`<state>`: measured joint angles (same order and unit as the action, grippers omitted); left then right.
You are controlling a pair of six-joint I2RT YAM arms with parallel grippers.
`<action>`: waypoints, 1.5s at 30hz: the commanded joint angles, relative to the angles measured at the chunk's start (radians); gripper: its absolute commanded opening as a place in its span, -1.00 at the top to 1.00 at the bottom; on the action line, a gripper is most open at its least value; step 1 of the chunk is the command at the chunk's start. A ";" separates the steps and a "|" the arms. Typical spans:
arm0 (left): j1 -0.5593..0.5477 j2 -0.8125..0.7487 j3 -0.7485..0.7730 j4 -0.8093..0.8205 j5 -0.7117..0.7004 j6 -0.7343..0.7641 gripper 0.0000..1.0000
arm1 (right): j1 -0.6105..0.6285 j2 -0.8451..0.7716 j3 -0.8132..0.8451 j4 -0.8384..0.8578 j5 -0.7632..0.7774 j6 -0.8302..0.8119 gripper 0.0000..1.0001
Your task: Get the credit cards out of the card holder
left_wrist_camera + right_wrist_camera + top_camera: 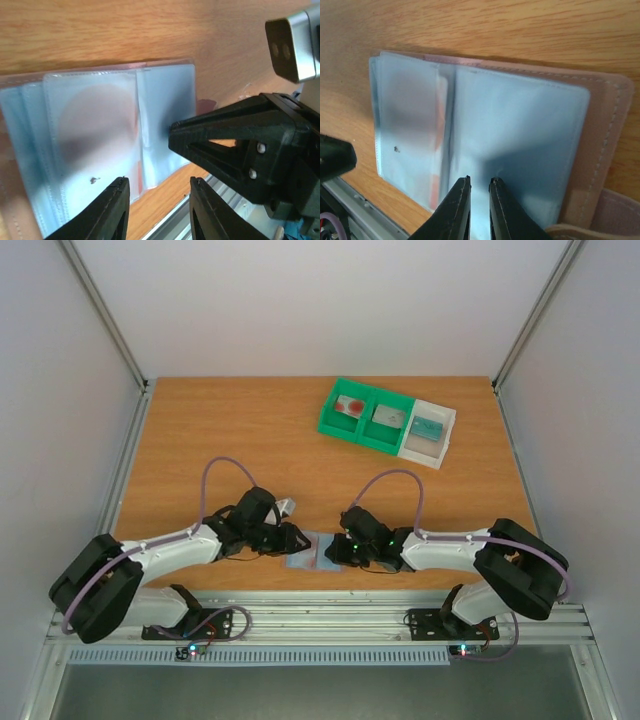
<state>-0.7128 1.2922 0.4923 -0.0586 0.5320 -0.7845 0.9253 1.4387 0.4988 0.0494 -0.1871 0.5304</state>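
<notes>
1. Nearest: rail (330,620) along the near edge of the table (200,430), with both arm bases on it.
2. Just beyond, close to that edge: holder (520,130), open and flat on the wood, between the two grippers.
3. On the holder: light blue, half-clear sleeves on top of a pinkish-beige stitched cover, which shows at both ends and along the far edge.
4. Inside one sleeve: sleeved card (95,125) with a round red blotch, seen dimly through the plastic and fully within the holder.
5. Left gripper (159,182): hangs at the left end of the holder with jaws released. Wide gap, nothing between the fingers, and the holder edge just beside one of them.
6. Right gripper (480,179): points in from the right, with tips down on a sleeve just beside the centre crease. Jaws almost together, only a thin slit between. Cannot tell whether they pinch the plastic or only press on it.
7. The two grippers: near each other over the holder, but apart.
8. Far right of the table, well apart from the holder: tray (360,440) with two green compartments and one white.
9. In the tray, from left to right, one in each compartment: blotched card (350,406), grey card (388,417), and teal card (428,427) in the white one.
</notes>
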 commanded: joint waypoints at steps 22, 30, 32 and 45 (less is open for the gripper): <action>0.092 -0.109 -0.074 0.018 0.003 -0.038 0.07 | 0.072 0.196 0.191 -0.180 0.122 0.046 0.83; 0.093 -0.068 -0.046 0.027 0.012 0.010 -0.05 | 0.072 0.185 0.105 -0.121 0.130 0.066 0.97; 0.092 -0.045 -0.042 0.039 0.007 0.016 -0.05 | 0.072 0.181 0.096 -0.103 0.128 0.066 0.98; 0.093 0.049 -0.027 0.042 -0.003 0.061 0.16 | 0.072 0.165 0.077 -0.078 0.126 0.068 0.97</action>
<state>-0.6231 1.3308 0.4450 -0.0612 0.5278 -0.7486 0.9894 1.5826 0.6155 0.0616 -0.1043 0.5877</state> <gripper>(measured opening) 0.440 0.014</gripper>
